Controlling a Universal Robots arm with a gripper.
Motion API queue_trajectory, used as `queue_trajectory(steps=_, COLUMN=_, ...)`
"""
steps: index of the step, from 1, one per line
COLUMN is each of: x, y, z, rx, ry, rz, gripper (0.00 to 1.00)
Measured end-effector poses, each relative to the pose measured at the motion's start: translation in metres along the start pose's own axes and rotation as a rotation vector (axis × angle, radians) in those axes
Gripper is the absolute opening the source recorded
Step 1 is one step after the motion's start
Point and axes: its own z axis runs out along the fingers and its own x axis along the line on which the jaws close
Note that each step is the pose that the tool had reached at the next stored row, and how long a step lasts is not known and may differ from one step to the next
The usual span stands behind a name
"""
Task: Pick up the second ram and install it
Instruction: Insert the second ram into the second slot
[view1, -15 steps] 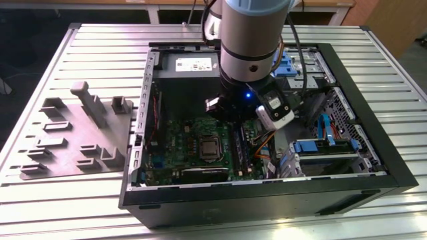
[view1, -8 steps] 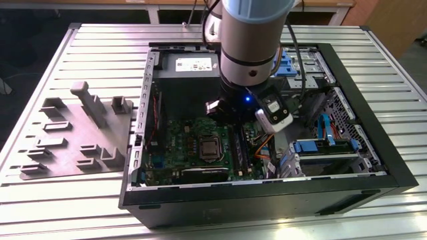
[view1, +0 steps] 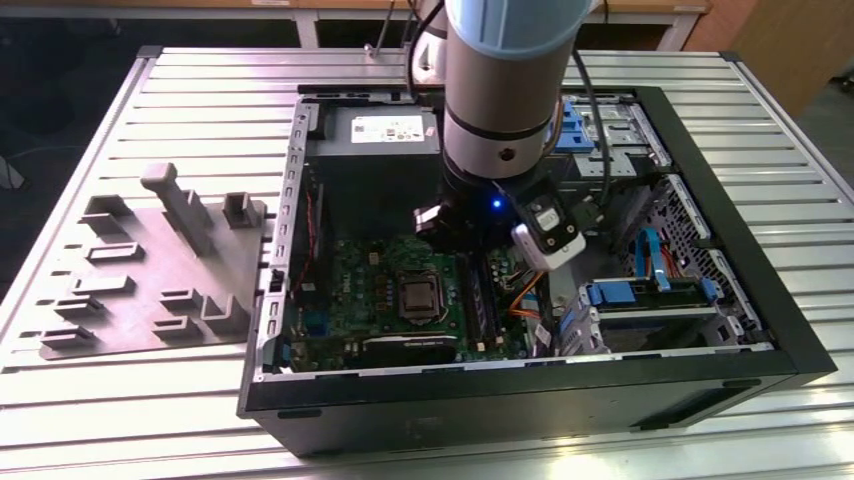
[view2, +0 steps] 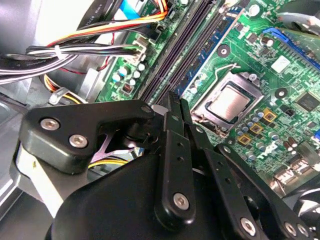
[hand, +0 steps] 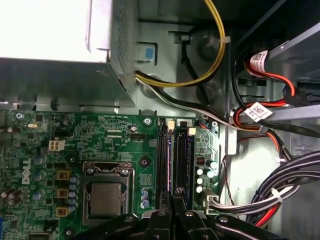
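Observation:
My gripper (view1: 454, 235) reaches down into the open computer case (view1: 787, 350), over the memory slots beside the processor socket (view1: 420, 295). In both wrist views its black fingers (hand: 161, 220) stand pressed close together at the tips (view2: 178, 100). A thin dark strip, which I take for the second ram (hand: 173, 170), runs edge-on from between them, in line with the slots (hand: 164, 160). How deep it sits in a slot is hidden by the fingers. The slots' white end latches (hand: 171, 125) show at the far end.
A grey moulded fixture (view1: 147, 270) with upright posts lies on the slatted table at the exterior view's left. Inside the case are the grey power supply (view1: 380, 130), bundled cables (hand: 280, 185) beside the slots, and blue drive brackets (view1: 627, 292).

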Motion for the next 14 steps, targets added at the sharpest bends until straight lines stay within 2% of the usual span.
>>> queue_trajectory(steps=14, x=-0.0005, y=-0.0005, z=0.0090, rx=-0.0021, ry=-0.0002, rz=0.003, gripper=0.13)
